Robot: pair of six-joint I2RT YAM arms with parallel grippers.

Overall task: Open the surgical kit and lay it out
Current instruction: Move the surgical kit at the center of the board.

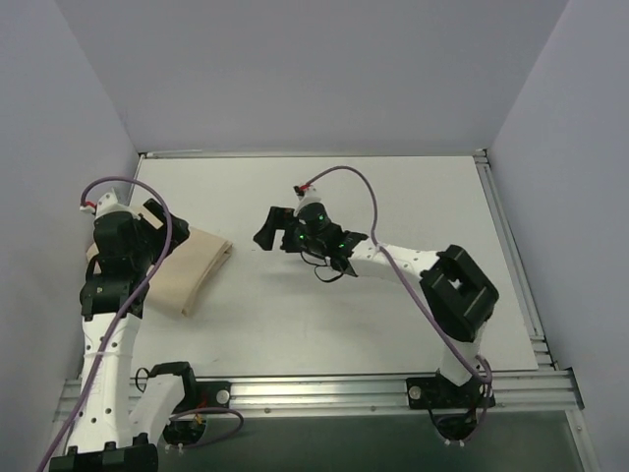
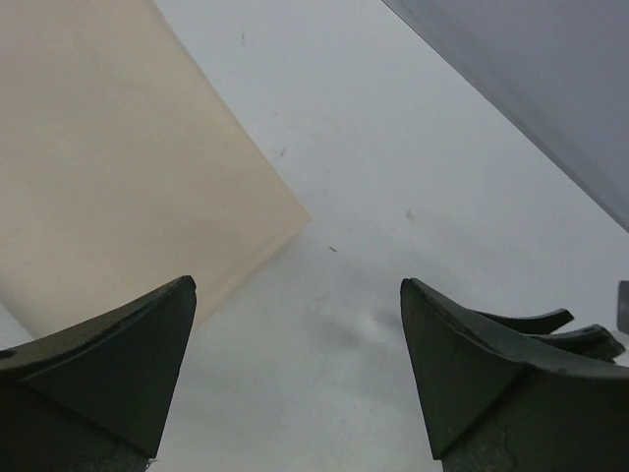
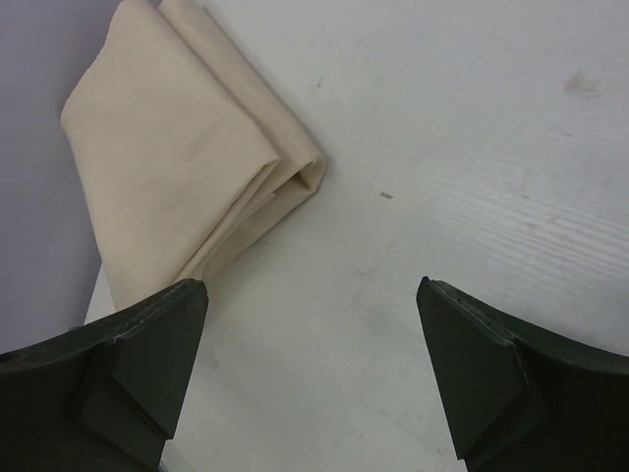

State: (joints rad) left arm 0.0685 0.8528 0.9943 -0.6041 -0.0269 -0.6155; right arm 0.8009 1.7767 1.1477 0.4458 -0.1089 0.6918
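The beige wrapping cloth [image 1: 190, 268] lies folded into a flat bundle at the left of the table. It also shows in the left wrist view [image 2: 108, 167] and the right wrist view [image 3: 177, 167]. My left gripper [image 1: 160, 220] is open and empty, high above the cloth's far left part; its jaws [image 2: 298, 283] stand wide over bare table beside the cloth's edge. My right gripper [image 1: 268, 228] is open and empty near the table's middle, to the right of the cloth and apart from it [image 3: 312, 283]. The steel tray, forceps and tweezers are not visible.
The white table [image 1: 393, 197] is walled on the left, far and right sides. A metal rail [image 1: 324, 391] runs along the near edge. The right gripper's fingers [image 2: 550, 324] show at the right edge of the left wrist view.
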